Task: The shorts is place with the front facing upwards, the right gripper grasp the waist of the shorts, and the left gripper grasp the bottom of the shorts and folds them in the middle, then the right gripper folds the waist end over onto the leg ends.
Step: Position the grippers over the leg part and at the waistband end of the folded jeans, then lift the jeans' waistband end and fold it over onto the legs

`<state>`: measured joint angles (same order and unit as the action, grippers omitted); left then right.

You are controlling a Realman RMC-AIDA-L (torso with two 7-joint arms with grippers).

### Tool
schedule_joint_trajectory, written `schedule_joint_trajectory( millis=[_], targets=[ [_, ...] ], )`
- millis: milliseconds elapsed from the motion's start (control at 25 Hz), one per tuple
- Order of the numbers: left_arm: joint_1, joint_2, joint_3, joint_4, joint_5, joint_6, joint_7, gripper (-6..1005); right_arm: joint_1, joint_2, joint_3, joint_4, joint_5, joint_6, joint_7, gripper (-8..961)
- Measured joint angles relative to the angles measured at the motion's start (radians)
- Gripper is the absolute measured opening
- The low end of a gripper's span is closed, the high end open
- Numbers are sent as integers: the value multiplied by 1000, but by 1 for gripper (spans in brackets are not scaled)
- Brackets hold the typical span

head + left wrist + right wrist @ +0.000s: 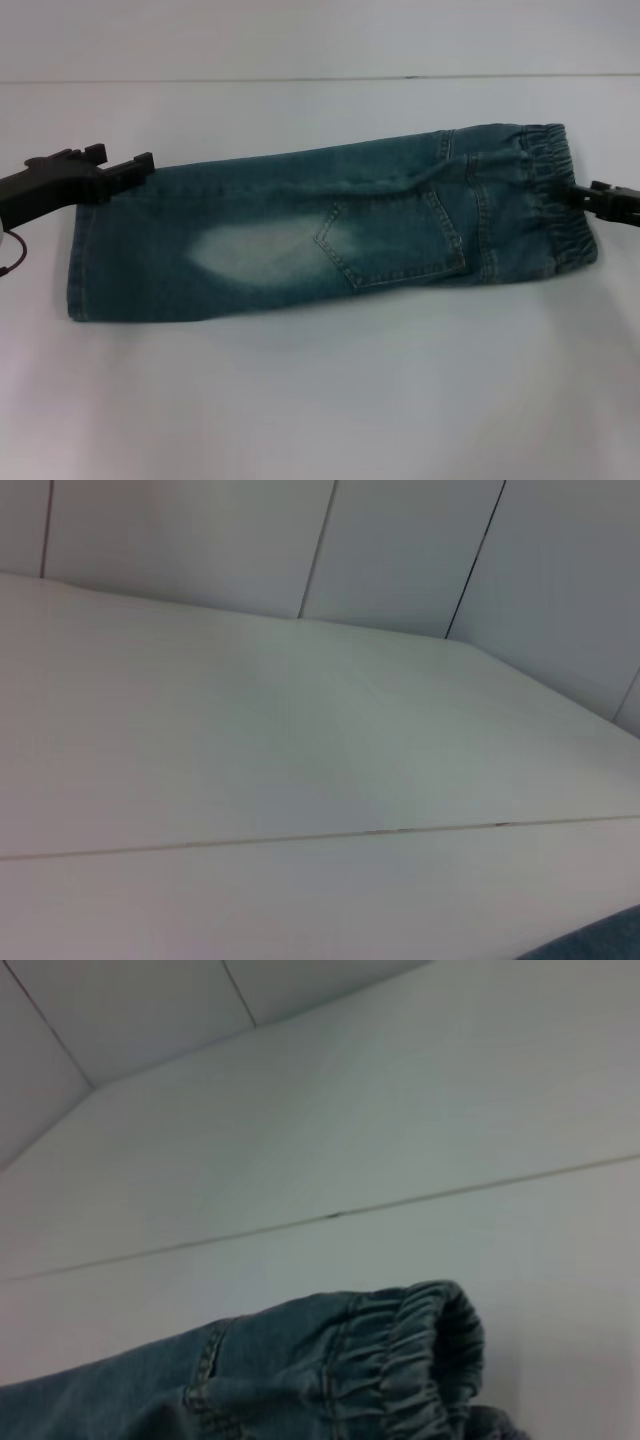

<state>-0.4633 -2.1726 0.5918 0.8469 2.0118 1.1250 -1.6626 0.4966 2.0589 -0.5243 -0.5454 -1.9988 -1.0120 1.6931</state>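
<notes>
Shorts [330, 235] folded lengthwise, flat on table [320, 400]; left gripper [128, 172] at hem corner, open, right gripper [592, 197] at waistband [555, 190], closure of the right one indiscernible; risk: layers slipping apart on lift if grip shallow.

White desk [320, 400], one garment lying on it.
The shorts [330, 235] are lying flat, folded lengthwise, waistband [555, 190] pointing toward the desk's right side; a thin seam line is crossing the far surface.

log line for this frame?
shorts: folded lengthwise, flat | left pincer: at hem end | right pincer: at waistband | next: fold waist over
</notes>
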Motion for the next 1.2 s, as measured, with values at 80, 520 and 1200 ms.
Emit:
schedule_joint_trajectory(
  millis=[80,520,1200],
  targets=[
    [0,0,0,-1,0,0,1,781,16,-2,-21,18,0,21,8,776],
    [-6,1,11,-5,-1,1,1,781,81,-16,-117,57,0,74,95,747],
    [-5,1,16,-55,-93,3,68,782,68,-28,-96,30,15,-43,77,279]
  ],
)
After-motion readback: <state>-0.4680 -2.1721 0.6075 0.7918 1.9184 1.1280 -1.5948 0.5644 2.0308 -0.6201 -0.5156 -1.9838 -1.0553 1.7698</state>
